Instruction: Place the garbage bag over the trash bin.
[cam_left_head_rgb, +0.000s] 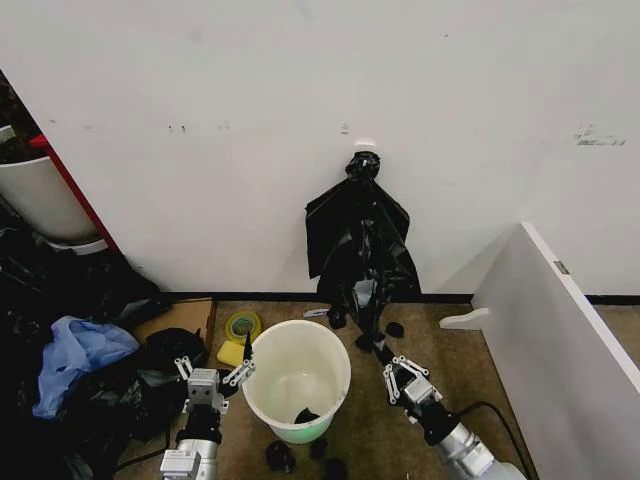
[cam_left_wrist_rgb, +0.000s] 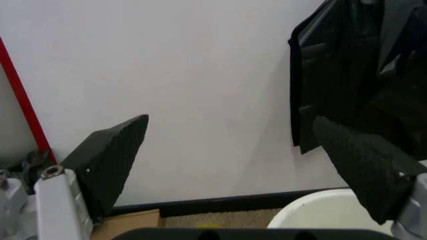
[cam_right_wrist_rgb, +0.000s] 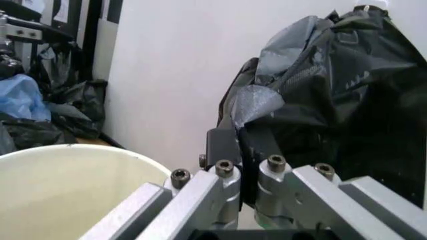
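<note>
Wall-hung garbage bag (cam_left_head_rgb: 358, 245) beyond right end effector (cam_left_head_rgb: 405, 377).

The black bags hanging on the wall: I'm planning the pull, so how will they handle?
The black bags droop in loose wrinkled folds from one knot, so probably floppy and light. The glossy film may slip between fingers. Pulling one could drag the whole bunch.

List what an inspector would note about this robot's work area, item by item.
Surface: brown carpeted floor.
Job's things: white trash bin upright, unlined, with a black scrap inside; a sheaf of black bags hangs on the wall.
Clutter: heap of black bags with blue cloth, yellow tape roll, black scraps.
Grippers: left gripper open beside the bin; right gripper on the bin's other side.
Cables: black cable by the right arm.
Surroundings: white wall, white panel.
</note>
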